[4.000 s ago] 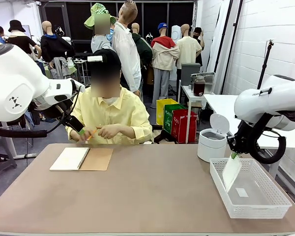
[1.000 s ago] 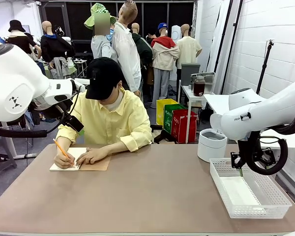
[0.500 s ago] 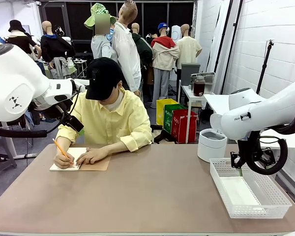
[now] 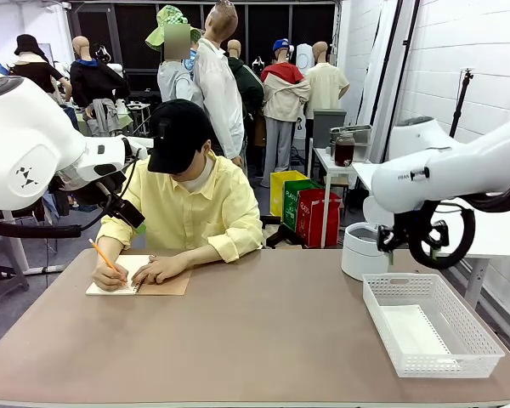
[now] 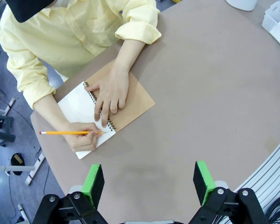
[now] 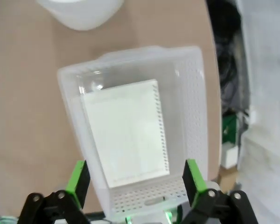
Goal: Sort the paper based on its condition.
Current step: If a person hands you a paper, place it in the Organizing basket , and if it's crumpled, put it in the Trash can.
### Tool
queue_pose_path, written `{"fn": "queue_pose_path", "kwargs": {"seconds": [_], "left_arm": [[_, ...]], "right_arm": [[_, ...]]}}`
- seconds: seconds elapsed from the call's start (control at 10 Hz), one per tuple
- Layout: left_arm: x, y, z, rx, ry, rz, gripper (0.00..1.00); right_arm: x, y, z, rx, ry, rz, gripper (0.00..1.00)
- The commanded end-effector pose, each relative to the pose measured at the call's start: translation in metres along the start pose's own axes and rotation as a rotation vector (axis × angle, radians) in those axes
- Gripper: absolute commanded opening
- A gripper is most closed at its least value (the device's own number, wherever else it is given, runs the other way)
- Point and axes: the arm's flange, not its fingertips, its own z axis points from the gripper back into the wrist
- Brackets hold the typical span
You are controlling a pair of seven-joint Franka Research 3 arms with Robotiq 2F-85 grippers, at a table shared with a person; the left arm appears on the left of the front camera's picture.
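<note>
Jaws of the right hand [image 6: 135, 179] stand wide apart with nothing between them, raised above the white basket [image 6: 197, 98] at the right end of the bench [image 4: 272, 331]. Straight below it, on the basket floor, lies the paper [image 6: 126, 133], one white sheet, flat and free of any grip. In the right wrist view the sheet's long axis runs away from the wrist, so the open jaws straddle its short side. In the front view that axis follows the basket's length, from the near edge toward the far one. This sheet looks sorted, so the coming move likely turns on a fresh one.

Over at the other end, the left hand [image 5: 148, 183] is also open and empty, hanging above bare bench. Just beyond its fingertips the spiral notebook [image 5: 133, 100] lies open, its long side slanting across that view. The person's writing hand [image 5: 84, 140] holds a yellow pencil [image 5: 67, 133] to the white page, and the other hand [image 5: 113, 91] presses across the spiral. If the next sheet comes from there, the left hand is much the nearer; the right is well apart from it, across the whole bench.

The right wrist view shows the perforated edge of the sheet, which the front view gives smaller. The front view relates both ends of the bench.
</note>
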Motion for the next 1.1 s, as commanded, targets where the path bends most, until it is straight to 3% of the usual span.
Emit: {"fn": "queue_pose_path", "kwargs": {"seconds": [0.0,0.2,0.4,0.6,0.7,0.8,1.0], "left_arm": [[0.000,0.001,0.001,0.001,-0.001,0.000,1.00],[0.000,0.001,0.001,0.001,-0.001,0.000,1.00],[0.000,0.001,0.001,0.001,-0.001,0.000,1.00],[0.000,0.001,0.001,0.001,-0.001,0.000,1.00],[0.000,0.001,0.001,0.001,-0.001,0.000,1.00],[0.000,0.001,0.001,0.001,-0.001,0.000,1.00],[0.000,0.001,0.001,0.001,-0.001,0.000,1.00]], "right_arm": [[-0.004,0.006,0.014,0.149,-0.065,0.123,1.00],[-0.008,0.017,0.034,0.302,-0.156,0.269,1.00],[-0.018,0.028,0.047,0.345,-0.332,0.397,1.00],[-0.026,0.041,0.054,0.345,-0.433,0.493,1.00],[-0.029,0.047,0.056,0.336,-0.455,0.509,1.00],[-0.018,0.045,0.067,0.295,-0.388,0.444,1.00],[-0.018,0.045,0.067,0.295,-0.388,0.444,1.00]]}}
